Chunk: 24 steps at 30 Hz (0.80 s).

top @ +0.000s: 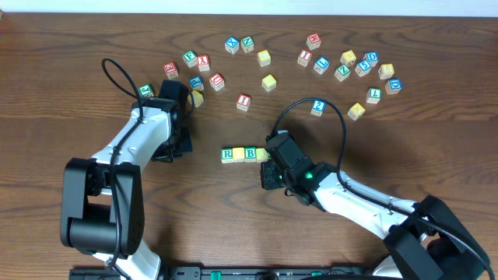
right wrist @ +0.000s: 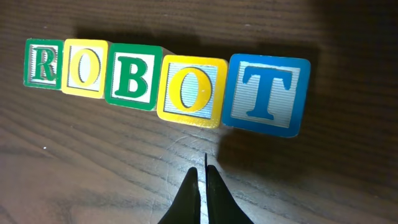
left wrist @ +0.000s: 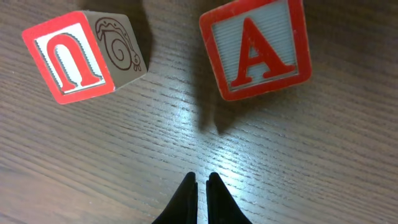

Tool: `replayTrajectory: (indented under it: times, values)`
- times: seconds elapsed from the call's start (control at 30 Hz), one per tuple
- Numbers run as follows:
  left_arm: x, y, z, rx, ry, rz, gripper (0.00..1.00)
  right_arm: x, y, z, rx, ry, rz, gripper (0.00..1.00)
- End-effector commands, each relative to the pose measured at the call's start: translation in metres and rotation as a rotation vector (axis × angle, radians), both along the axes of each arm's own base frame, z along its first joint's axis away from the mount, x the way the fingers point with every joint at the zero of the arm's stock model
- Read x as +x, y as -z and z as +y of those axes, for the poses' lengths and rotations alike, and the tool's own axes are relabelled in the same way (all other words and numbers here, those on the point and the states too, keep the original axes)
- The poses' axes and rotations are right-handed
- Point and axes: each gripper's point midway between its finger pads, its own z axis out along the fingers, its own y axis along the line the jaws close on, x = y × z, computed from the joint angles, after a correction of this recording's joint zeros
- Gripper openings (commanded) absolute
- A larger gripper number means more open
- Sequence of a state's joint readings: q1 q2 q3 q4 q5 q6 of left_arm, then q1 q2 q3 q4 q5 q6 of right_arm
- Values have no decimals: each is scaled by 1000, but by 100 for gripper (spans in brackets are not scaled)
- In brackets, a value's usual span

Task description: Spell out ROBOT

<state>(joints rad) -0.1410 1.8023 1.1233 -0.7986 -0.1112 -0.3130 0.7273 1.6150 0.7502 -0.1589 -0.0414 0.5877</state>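
A dark brown wood-grain table [top: 62, 93] fills nearly the whole overhead view. Only a thin pale strip [top: 249, 6] shows beyond its far edge along the top of the frame. Soft glare lies on the grain in both wrist views.

In the right wrist view, five alphabet cubes lie side by side in a row across the upper half of the frame, sloping slightly down to the right. They are the green R cube [right wrist: 42, 63], the first yellow O cube [right wrist: 85, 68], the green B cube [right wrist: 132, 76], the second yellow O cube [right wrist: 190, 91] and the blue T cube [right wrist: 267, 93]. Neighbours touch, and the T cube is turned a little askew. In the overhead view this row sits at centre frame, its right end hidden under the right arm.

The right gripper [right wrist: 203, 177] is clenched, fingertips together and holding nothing. It sits just below the second O cube, apart from it.

The left gripper [left wrist: 202, 183] is also clenched and holds nothing, above bare wood. A red U cube [left wrist: 71, 56] sits upper left and a red A cube [left wrist: 255, 46] upper right.

Loose cubes [top: 342, 66] are scattered across the upper part of the overhead frame. Among them, a blue "2" cube [top: 317, 107] lies above and to the right of the row.
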Motion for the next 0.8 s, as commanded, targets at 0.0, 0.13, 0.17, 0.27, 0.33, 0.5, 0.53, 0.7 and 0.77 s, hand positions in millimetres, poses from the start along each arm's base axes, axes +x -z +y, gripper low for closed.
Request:
replayTrajectory:
  times: [0.0, 0.13, 0.17, 0.27, 0.33, 0.5, 0.53, 0.7, 0.77]
  values:
    - [11, -12, 2, 7, 10, -47, 8, 0, 4, 0, 0, -4, 11, 1]
    - [11, -12, 2, 7, 10, -47, 8, 0, 11, 1, 1, -7, 25, 1]
    - [11, -12, 2, 7, 10, -47, 8, 1, 12, 1, -1, -5, 26, 1]
    - [11, -12, 1, 7, 10, -48, 8, 2, 12, 0, 1, -2, 24, 1]
    - [11, -12, 1, 7, 10, -50, 8, 2, 11, 1, 1, -2, 23, 1]
    - [12, -12, 1, 7, 10, -52, 8, 3, 11, 1, 2, -3, 21, 1]
    - [12, -12, 1, 7, 10, -52, 8, 3, 11, 1, 2, -2, 19, 1]
    - [12, -12, 1, 7, 10, -52, 8, 4, 10, 2, 4, -8, 11, 1]
    - [12, -12, 1, 7, 10, -52, 8, 5, 9, 2, 5, -14, 5, 1]
